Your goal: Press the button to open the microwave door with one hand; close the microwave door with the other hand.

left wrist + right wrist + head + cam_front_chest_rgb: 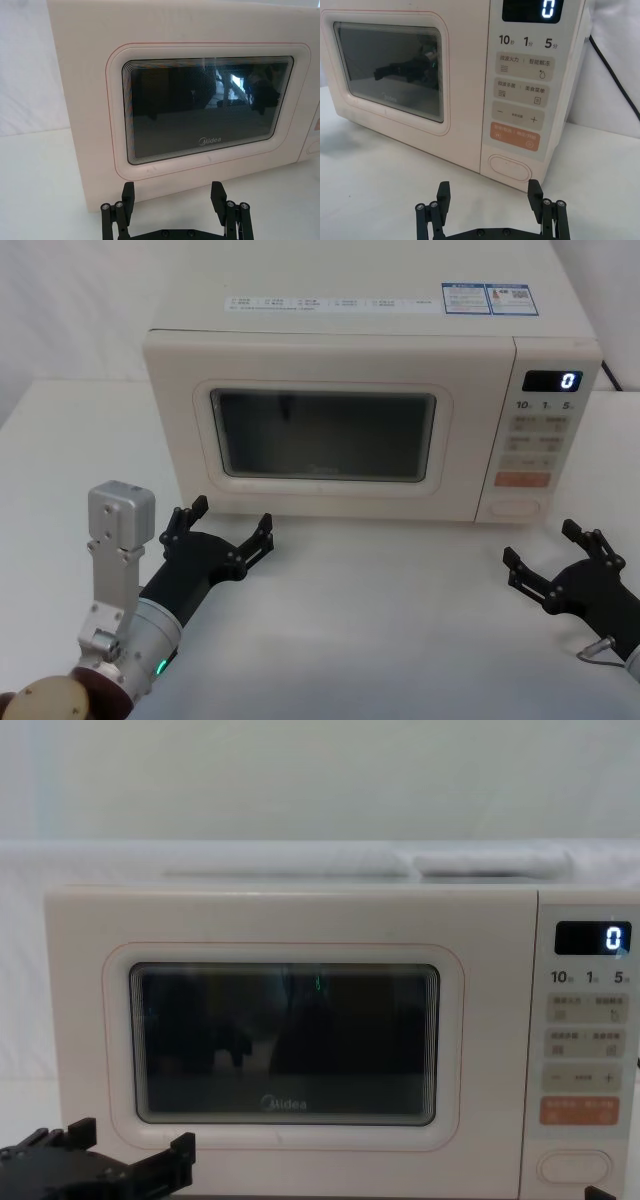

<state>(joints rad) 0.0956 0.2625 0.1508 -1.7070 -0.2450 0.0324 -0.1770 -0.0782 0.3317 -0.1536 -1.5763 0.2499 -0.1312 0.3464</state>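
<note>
The cream microwave [360,350] stands at the back of the white table, its door [325,430] shut flush; the dark window and Midea logo show on the door [200,115] [285,1040]. The wide pill-shaped button [517,507] [510,167] [575,1166] sits at the bottom of the control panel, under the orange key. My left gripper [220,525] [172,197] [110,1160] is open, low on the table just in front of the door's lower left corner. My right gripper [555,550] [489,197] is open, short of the button and a little to its right, touching nothing.
The black display [553,381] reads 0. A black power cable [615,80] runs down behind the microwave's right side. White table surface [380,620] lies open between the two arms. A white cloth backdrop [300,780] hangs behind.
</note>
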